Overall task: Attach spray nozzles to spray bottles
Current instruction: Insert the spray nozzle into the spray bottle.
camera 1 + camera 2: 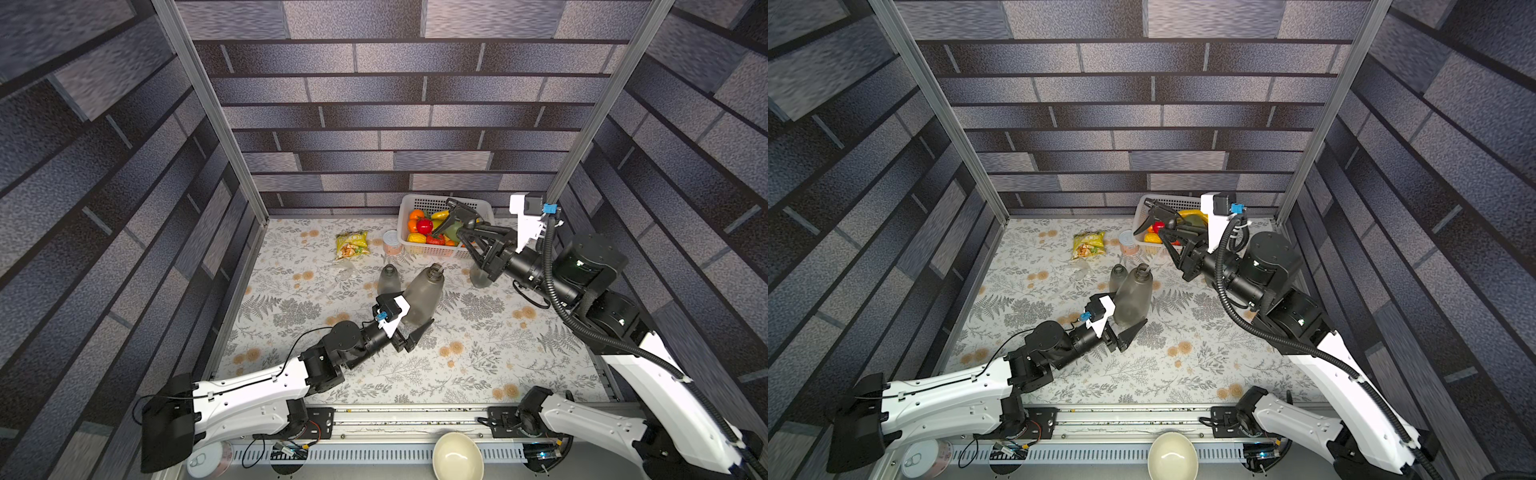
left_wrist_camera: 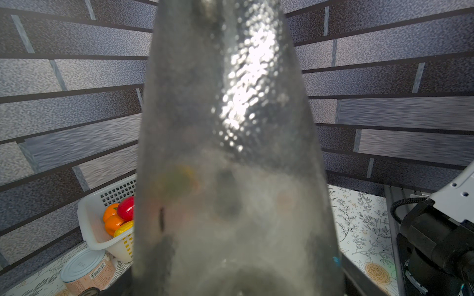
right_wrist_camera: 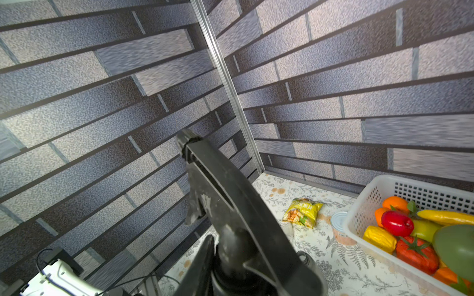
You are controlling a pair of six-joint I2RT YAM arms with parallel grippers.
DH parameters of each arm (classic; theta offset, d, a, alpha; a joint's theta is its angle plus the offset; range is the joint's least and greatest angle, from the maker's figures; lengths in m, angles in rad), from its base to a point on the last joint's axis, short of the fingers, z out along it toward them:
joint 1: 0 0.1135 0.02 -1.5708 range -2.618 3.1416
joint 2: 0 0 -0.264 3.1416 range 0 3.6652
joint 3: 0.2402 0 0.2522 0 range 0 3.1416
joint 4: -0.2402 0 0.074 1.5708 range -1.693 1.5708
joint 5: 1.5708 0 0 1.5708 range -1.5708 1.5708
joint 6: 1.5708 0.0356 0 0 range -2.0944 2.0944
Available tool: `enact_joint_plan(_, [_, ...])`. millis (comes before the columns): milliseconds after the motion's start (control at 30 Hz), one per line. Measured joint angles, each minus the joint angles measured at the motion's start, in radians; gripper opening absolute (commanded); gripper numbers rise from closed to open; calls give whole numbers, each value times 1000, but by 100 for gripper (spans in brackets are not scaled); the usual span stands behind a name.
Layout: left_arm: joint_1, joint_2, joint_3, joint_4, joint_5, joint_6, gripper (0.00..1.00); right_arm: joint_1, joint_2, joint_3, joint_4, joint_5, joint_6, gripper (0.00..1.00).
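Observation:
My left gripper (image 1: 411, 320) is shut on the wide base of a smoky-grey spray bottle (image 1: 424, 291), held tilted with its open neck pointing toward the back. That bottle (image 2: 230, 153) fills the left wrist view. My right gripper (image 1: 467, 239) is shut on the collar of a black spray nozzle (image 1: 457, 214), raised above the basket; the nozzle (image 3: 220, 205) shows large in the right wrist view. A second bottle (image 1: 389, 278) stands just behind the held one. Another bottle (image 1: 480, 277) stands partly hidden under my right gripper. A faint clear-whitish nozzle (image 1: 348, 268) lies near the snack bag.
A white basket (image 1: 440, 201) of toy fruit stands at the back right, with a pinkish tin can (image 1: 392, 243) beside it and a yellow snack bag (image 1: 352, 245) further left. A cream bowl (image 1: 457, 457) and a lidded tin (image 1: 208, 459) sit on the front rail.

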Motion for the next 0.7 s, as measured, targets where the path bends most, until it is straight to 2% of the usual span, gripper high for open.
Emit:
enact_joint_plan(233, [0, 5, 0, -1, 4, 0, 76, 72, -60, -192, 135, -33, 15, 31])
enact_joint_plan(433, [0, 5, 0, 0, 4, -3, 76, 125, -51, -224, 177, -29, -7, 31])
enact_joint_plan(700, [0, 4, 0, 0, 4, -7, 75, 138, -53, -271, 255, 13, -40, 31])
